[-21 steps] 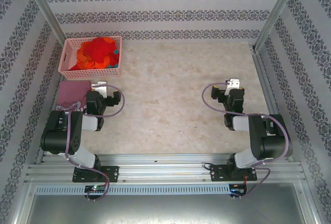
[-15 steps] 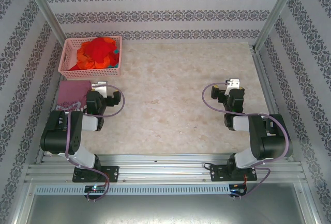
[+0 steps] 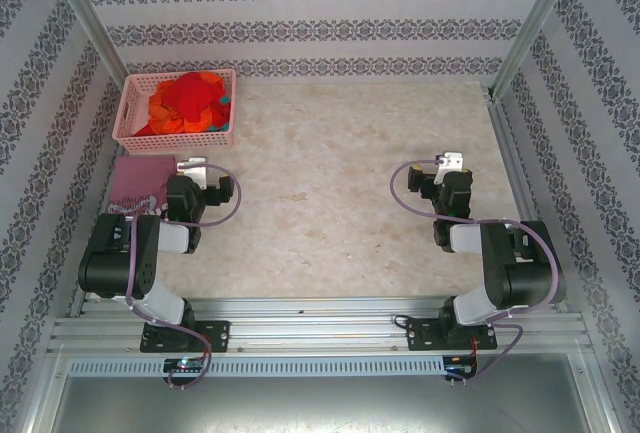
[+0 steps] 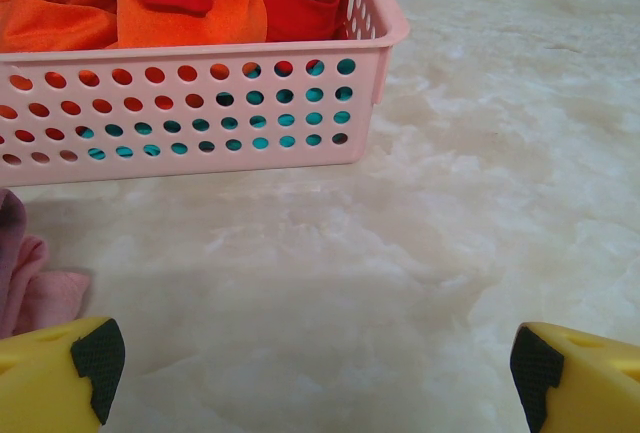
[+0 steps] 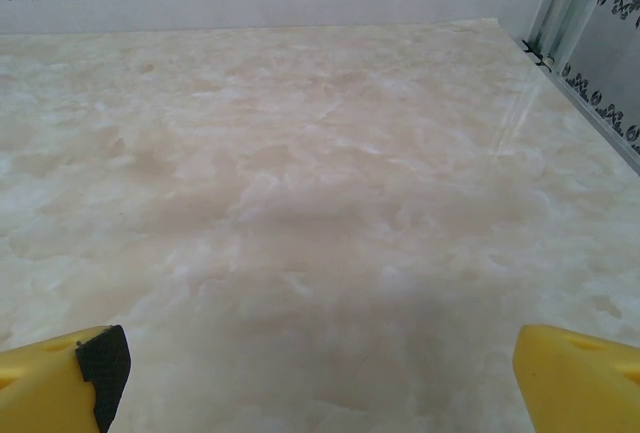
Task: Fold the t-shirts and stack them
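Crumpled red and orange t-shirts fill the pink basket at the back left, with teal cloth showing through its holes. A folded maroon t-shirt lies flat on the table in front of the basket; its edge shows at the left of the left wrist view. My left gripper rests beside the maroon shirt, open, its yellow fingers wide apart over bare table. My right gripper hovers at the right side, open, with nothing between its fingers.
The marble-patterned table stretches between the two arms. Patterned walls and metal posts bound the space on three sides. The basket's near wall stands close in front of the left gripper.
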Available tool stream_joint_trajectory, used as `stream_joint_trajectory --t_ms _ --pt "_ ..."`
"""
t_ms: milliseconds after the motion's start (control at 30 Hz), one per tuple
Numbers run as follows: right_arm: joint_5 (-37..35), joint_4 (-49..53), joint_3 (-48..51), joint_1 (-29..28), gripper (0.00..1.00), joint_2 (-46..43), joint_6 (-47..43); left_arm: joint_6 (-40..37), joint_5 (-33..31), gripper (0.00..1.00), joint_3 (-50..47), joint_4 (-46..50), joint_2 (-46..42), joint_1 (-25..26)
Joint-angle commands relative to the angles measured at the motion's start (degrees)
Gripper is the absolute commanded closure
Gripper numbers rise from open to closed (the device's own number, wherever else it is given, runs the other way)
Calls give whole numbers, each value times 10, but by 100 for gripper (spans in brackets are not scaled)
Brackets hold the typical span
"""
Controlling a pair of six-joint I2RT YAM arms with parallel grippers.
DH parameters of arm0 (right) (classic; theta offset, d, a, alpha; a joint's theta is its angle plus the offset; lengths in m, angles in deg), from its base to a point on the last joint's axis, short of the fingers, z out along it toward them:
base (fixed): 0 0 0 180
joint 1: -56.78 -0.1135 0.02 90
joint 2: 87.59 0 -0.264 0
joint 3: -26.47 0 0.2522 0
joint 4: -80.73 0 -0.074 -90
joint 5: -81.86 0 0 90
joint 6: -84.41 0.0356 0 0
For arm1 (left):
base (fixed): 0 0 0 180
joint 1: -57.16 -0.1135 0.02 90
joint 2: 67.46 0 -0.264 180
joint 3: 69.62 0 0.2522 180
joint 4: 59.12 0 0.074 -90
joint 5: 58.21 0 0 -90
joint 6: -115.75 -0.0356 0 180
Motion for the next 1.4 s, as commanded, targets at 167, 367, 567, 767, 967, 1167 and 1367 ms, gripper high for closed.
stream_joint_trajectory --t_ms 167,367,567,767,967,1167,1367 --pt "44 -6 3 2 2 -11 -13 2 -21 0 -11 3 -29 1" --pt "19 74 -3 -16 2 -96 -30 -4 -48 0 -14 76 -126 13" --pt "-18 184 -46 -66 2 -170 -62 11 -60 0 33 158 -203 32" --pt "-21 231 -96 -161 2 -186 -81 66 -77 0 151 224 -149 31" --pt "-7 252 -160 -264 2 -146 -98 119 -98 0 340 345 -5 18" --pt "12 255 -220 -339 2 -90 -104 180 -125 0 568 510 151 0" --pt "21 253 -250 -371 2 -51 -104 199 -138 0 741 616 275 -18"
